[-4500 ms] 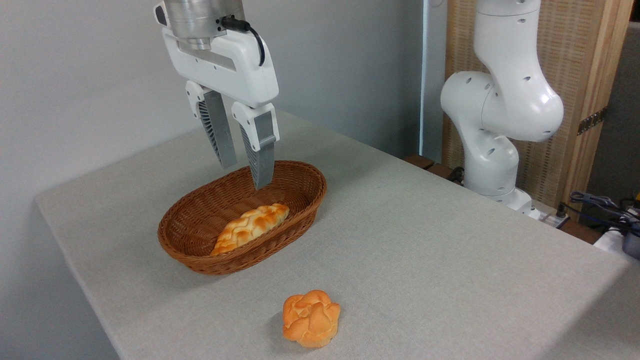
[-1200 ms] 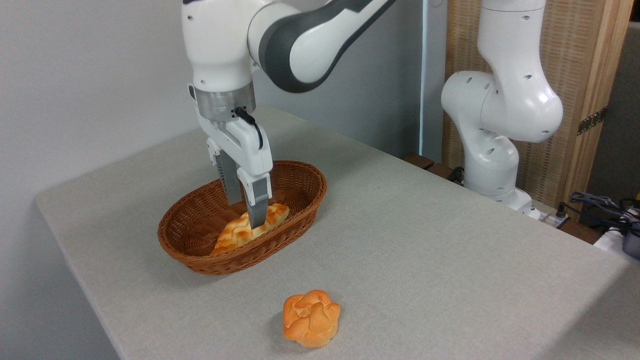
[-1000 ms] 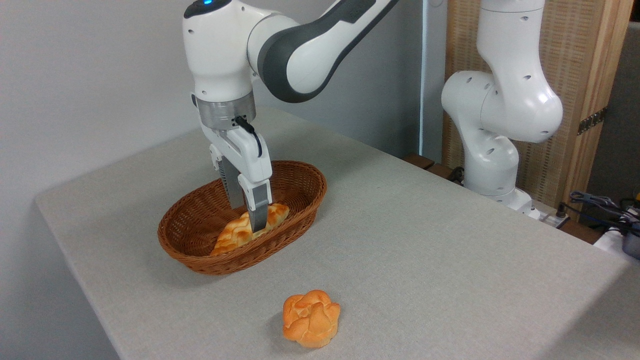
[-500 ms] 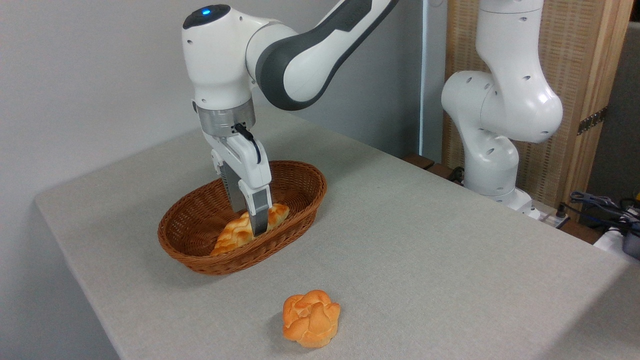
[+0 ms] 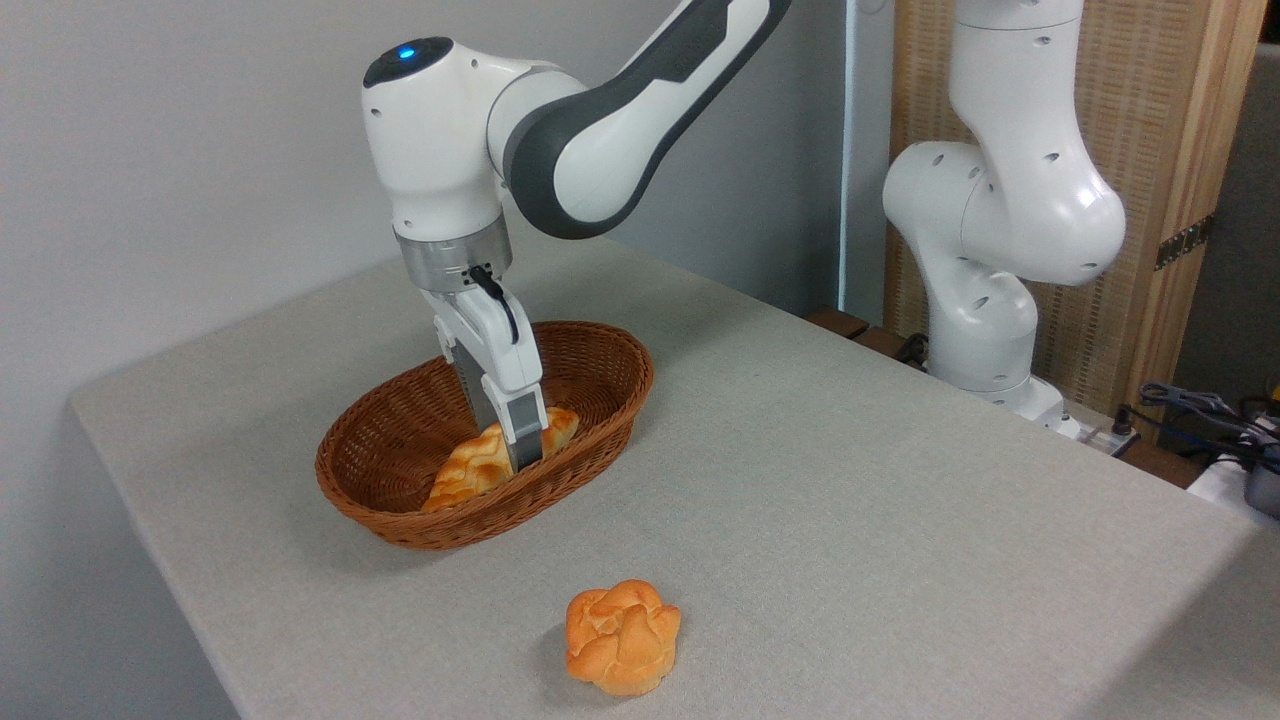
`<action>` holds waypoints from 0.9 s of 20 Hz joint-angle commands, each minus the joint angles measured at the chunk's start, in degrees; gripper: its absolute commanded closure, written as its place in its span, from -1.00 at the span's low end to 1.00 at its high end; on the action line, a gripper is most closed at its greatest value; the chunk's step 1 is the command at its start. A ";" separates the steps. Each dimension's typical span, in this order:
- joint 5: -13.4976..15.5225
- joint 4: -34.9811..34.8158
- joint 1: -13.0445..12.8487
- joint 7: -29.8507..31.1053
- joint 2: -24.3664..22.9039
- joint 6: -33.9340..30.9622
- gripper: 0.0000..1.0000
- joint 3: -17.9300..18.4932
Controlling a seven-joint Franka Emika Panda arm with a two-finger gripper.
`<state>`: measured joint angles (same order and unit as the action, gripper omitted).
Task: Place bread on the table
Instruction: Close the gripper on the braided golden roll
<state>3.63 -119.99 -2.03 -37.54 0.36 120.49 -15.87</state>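
Your gripper straddles 1 braided loaf inside 1 wicker basket; 1 knotted bun sits near basket on table.

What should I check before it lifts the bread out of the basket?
1. Gripper down at the bread: ok.
2. Fingers closed firmly on the loaf: cannot tell, the near finger hides the contact.
3. Bread lying in the basket, not yet lifted: ok.
4. Bare table right of the basket for set-down: ok.
5. Round bun lies apart, nearer the front edge: ok.
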 commanded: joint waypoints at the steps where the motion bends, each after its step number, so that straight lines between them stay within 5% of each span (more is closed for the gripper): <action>1: -0.47 -0.77 -0.17 -0.25 -0.18 1.68 0.05 -0.04; 13: 0.14 0.80 -0.08 0.27 -0.27 0.89 0.22 -0.04; 18: 4.53 7.48 -0.08 0.63 -0.18 -7.01 0.28 -0.04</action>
<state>6.06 -116.72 -2.02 -37.44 0.34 118.67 -15.96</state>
